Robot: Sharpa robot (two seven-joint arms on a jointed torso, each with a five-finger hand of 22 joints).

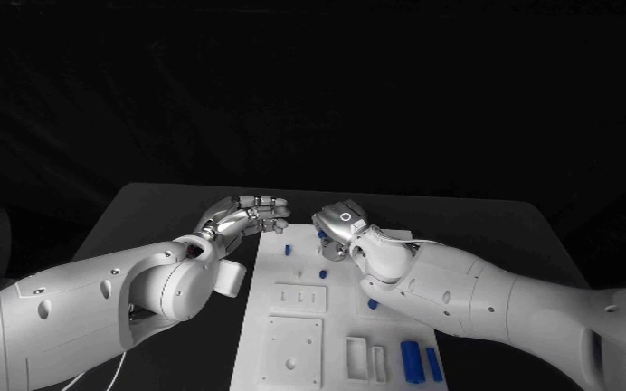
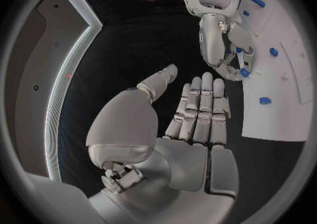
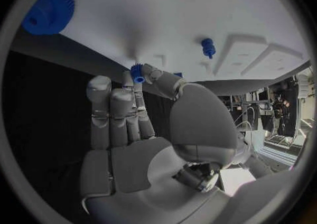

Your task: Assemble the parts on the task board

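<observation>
The white rectangular task board point(image 1: 307, 319) lies in the lower middle of the head view, on the grey-black table point(image 1: 156, 205); its lower edge is cut off by the frame, and its right side is partly hidden under the right arm. The left hand point(image 1: 245, 216) hovers just left of the board's upper corner, near the frame's centre; in the left wrist view its fingers point(image 2: 198, 110) are stretched out straight and side by side, thumb apart, with nothing in them, so it is open and empty. The right hand point(image 1: 342, 224) sits over the board's upper edge, right of centre; in the right wrist view its thumb and a fingertip pinch a small blue toothed part point(image 3: 137, 73) just above the white surface; whether the part touches the board cannot be told. A large blue gear point(image 3: 49, 7) lies at the upper left of that view, partly cut by the circle's rim; a small blue peg point(image 3: 208, 47) stands on the board near raised white blocks. In the head view two blue oblong pieces point(image 1: 420, 359) lie at the board's lower right; smaller blue bits further up are too small to make out.
</observation>
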